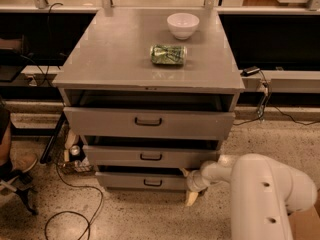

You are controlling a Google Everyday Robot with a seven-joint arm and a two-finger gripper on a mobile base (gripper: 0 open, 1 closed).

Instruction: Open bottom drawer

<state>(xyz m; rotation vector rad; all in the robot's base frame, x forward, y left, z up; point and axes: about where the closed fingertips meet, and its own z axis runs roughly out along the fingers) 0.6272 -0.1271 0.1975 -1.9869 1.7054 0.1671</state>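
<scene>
The bottom drawer (122, 181) is the lowest grey front of the cabinet (125, 59), with a small dark handle (152, 183). It stands pulled out a little, with a dark gap above it. My gripper (188, 185) is at the drawer's right end, low near the floor. Its fingers are spread: one cream fingertip (184, 172) is by the drawer's upper right corner, and the other points down toward the floor. My white arm (265, 194) fills the lower right.
The middle drawer (115, 155) and top drawer (110, 121) are also slightly out. A white bowl (182, 25) and a green can (168, 54) lie on the cabinet top. Cables (65, 219) lie on the floor at left, beside a person's shoe (20, 161).
</scene>
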